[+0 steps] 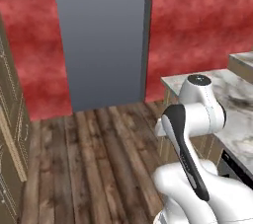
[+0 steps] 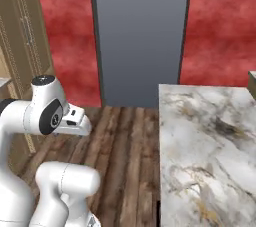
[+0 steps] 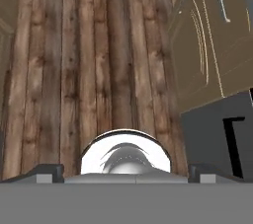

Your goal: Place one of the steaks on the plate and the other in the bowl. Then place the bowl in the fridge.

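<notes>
The steaks, the plate, the bowl and the fridge are out of view. My gripper (image 3: 126, 171) points down at a wooden plank floor (image 3: 89, 60). Its two dark fingertips (image 3: 47, 170) stand far apart at the bottom of the hand view, open, with nothing between them. My white arm (image 1: 197, 119) is folded close over the base, with the hand held up in front of it (image 2: 75, 119).
A tall plain grey panel (image 1: 104, 35) stands ahead between red walls (image 1: 197, 20). A marble counter (image 2: 210, 156) runs along the right. Tan cabinets (image 2: 25, 36) line the left, and cabinet fronts (image 3: 207, 45) with a dark appliance (image 3: 217, 139) flank the floor.
</notes>
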